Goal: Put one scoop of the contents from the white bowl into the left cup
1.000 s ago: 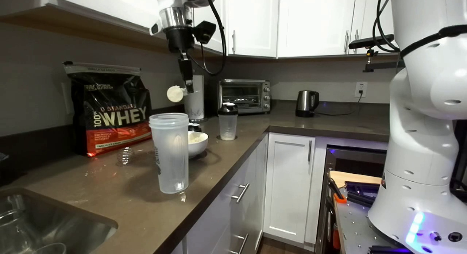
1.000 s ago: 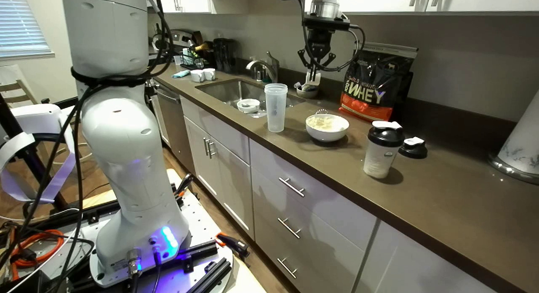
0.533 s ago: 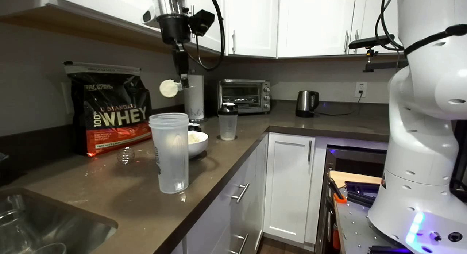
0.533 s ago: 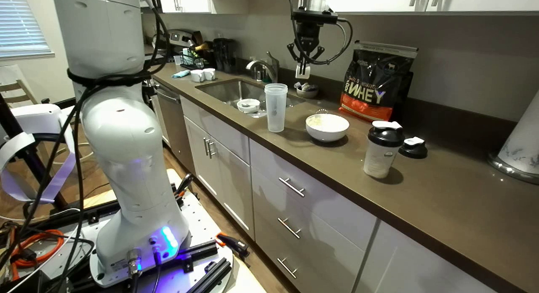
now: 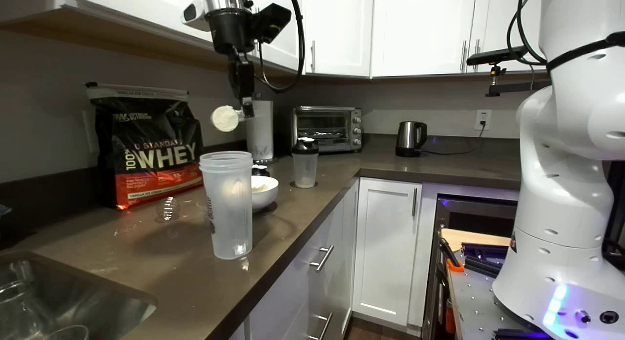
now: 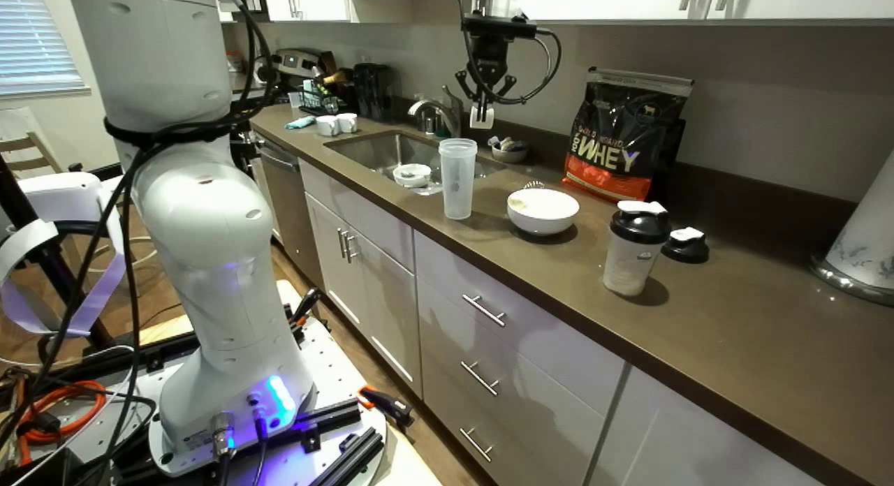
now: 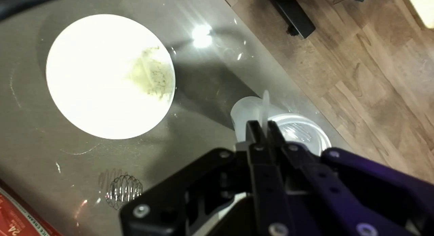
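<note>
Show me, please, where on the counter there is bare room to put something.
Free on the counter: between the lidded shaker, black lid and paper towel roll; also between the sink and the tall cup. Crowded: around the white bowl, wire ball and whey bag; higher, the scoop hangs near the tall cup.

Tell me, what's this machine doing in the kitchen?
A robot arm has its gripper shut on a small scoop full of pale powder, held up near a tall frosted cup. That load has not been tipped in yet; it looks meant for the cup. The white bowl, with some powder in it, sits on the counter.
</note>
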Motion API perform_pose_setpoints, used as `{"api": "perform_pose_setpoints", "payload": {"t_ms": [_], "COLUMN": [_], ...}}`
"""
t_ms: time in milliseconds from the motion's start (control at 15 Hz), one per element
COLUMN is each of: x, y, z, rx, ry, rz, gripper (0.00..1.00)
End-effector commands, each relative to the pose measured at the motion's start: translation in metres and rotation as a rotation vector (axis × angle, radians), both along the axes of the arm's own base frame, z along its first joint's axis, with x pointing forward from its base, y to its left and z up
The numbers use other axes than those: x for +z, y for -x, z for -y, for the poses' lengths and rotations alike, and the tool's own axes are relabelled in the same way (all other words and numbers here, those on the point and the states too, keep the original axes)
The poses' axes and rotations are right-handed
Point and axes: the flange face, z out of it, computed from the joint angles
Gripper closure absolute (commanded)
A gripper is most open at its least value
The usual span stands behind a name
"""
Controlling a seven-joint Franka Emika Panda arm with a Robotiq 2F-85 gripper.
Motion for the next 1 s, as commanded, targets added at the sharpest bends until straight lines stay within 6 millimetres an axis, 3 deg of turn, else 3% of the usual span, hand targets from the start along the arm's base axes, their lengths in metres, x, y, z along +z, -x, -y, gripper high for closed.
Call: {"api": "perform_pose_setpoints", "payload": {"t_ms": [0,933], "x": [0.002,-0.016], "y": [0.017,0.011], "z": [-0.004,-0.014], "rx": [0.018,0.036], "ry": [-0.008,0.003], "rz": [0.032,0.106], "gripper": [0.99,0.99]}}
